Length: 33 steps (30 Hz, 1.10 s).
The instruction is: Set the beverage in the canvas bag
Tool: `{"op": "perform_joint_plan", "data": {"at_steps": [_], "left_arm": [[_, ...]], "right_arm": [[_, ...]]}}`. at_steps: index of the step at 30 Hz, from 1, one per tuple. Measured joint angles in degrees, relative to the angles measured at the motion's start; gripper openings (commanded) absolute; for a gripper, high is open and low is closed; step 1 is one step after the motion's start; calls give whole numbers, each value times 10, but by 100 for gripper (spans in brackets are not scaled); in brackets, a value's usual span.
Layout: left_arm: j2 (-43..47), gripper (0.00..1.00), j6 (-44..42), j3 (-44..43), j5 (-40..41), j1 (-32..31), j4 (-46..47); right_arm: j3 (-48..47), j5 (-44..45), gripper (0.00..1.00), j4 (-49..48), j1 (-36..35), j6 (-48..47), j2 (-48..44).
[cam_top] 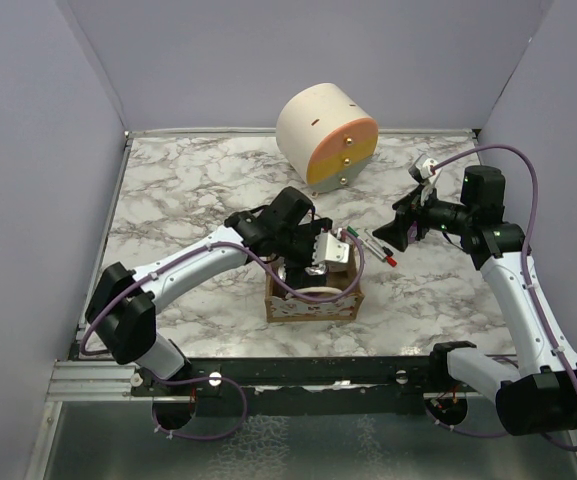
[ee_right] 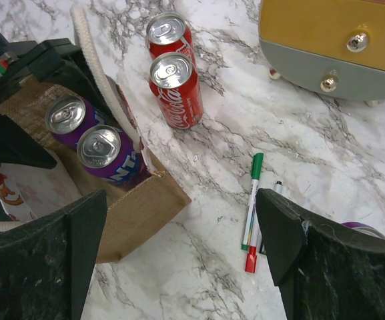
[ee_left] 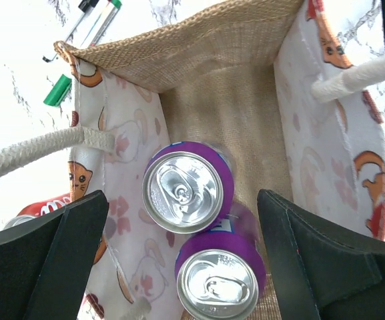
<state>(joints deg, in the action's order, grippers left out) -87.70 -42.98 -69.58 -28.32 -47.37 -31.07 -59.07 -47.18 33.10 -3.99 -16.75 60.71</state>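
While my left fingers [ee_left: 59,253] hang spread wide and empty over the open mouth of the canvas bag [ee_left: 199,40], two purple cans [ee_left: 187,192] stand upright at the centre of the left wrist view. They are inside the bag, close together and seemingly touching. Nothing is pinched. The dark pads sit at the lower left and lower right corners, well outside the cans, so I judge these drinks to be resting in place, not gripped. A white rope handle [ee_left: 39,150] flops outward at the left edge, which keeps the mouth clear for a straight drop.

My right fingers [ee_right: 45,260] are also spread wide and hold nothing, framing the lower corners of the right wrist view. They hover over marble tabletop [ee_right: 205,267] with marker pens and another purple can on it, beside the bag, which fills that view's left side with the same purple cans showing. Just beside the bag, toward the top centre, two red cola cans [ee_right: 177,83] stand upright on the tabletop, one behind the other. I judge these to be beverages left to pack, and their upright stance suits a grasp from the side. At lower centre right lie marker pens [ee_right: 253,200], and a round drawer box [ee_right: 332,40] with metal knobs fills the upper right. Neither belongs to the job.
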Motion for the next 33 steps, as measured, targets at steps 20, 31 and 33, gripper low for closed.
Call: {"op": "perform_joint_plan", "data": {"at_steps": [20, 31, 33], "left_arm": [[93, 96, -54, -142, -26, 34, -205], [146, 97, -32, -144, -21, 140, -212], [152, 97, -31, -142, -21, 148, -210]], "right_arm": [[-5, 127, 92, 19, 0, -48, 49], [-26, 365, 93, 11, 3, -47, 168], [-29, 386, 93, 11, 7, -47, 196]]}}
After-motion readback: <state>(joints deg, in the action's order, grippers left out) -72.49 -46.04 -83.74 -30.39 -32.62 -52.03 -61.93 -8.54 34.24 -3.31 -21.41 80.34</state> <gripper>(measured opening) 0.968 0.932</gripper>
